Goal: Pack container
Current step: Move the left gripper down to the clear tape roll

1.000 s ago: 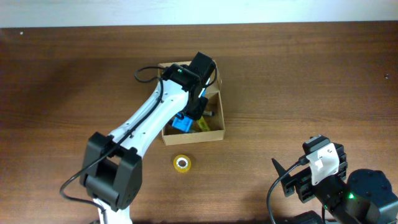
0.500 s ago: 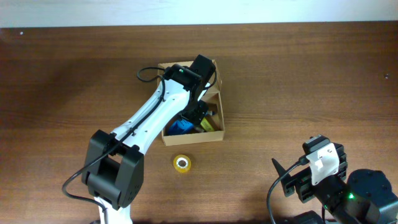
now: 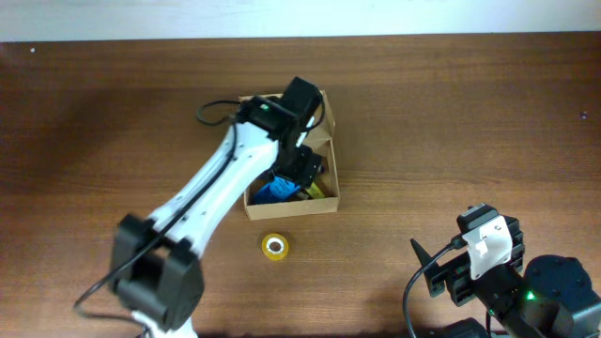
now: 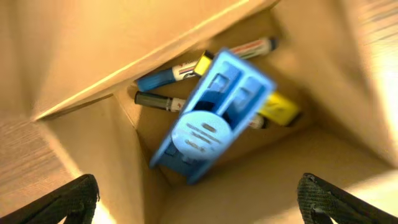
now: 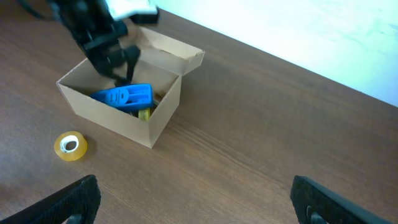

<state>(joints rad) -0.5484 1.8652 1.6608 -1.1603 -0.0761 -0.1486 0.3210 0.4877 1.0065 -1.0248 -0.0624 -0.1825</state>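
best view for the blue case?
Left wrist: the blue case sits mid-frame, unblocked, atop markers. Right wrist shows it small, side-on. Overhead, the left arm hides most of it.

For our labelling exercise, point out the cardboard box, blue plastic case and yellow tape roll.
cardboard box (image 5: 106,113), right wrist view, front wall.
blue plastic case (image 5: 124,96), right wrist view, top face.
yellow tape roll (image 5: 69,156), right wrist view, outer side.
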